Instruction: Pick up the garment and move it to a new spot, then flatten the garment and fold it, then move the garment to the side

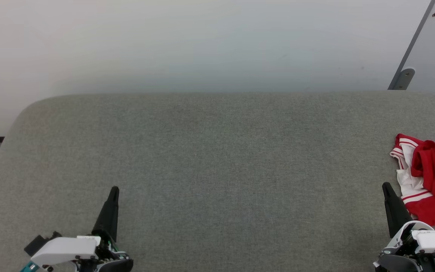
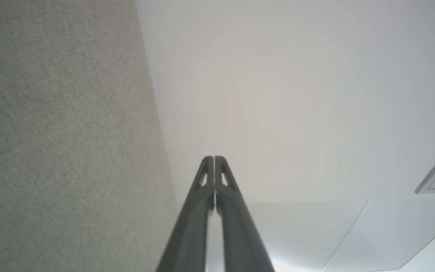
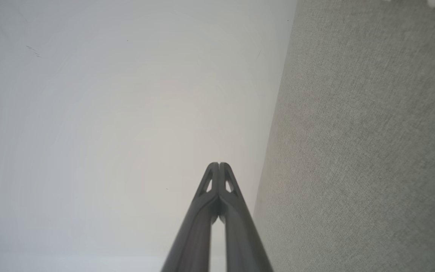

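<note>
A bright red soft jersey garment [image 1: 434, 170] with white sleeve cloth and red-striped white trim bands lies crumpled in a loose heap, its red folds bunched over the white parts. It rests on the grey woven fabric surface [image 1: 217, 170], far to the right, partly cut off by the head view's edge.

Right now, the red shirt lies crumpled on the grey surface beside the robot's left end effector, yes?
No. The head view shows the red shirt crumpled on the grey surface beside the right end effector, not the left end effector.
</note>
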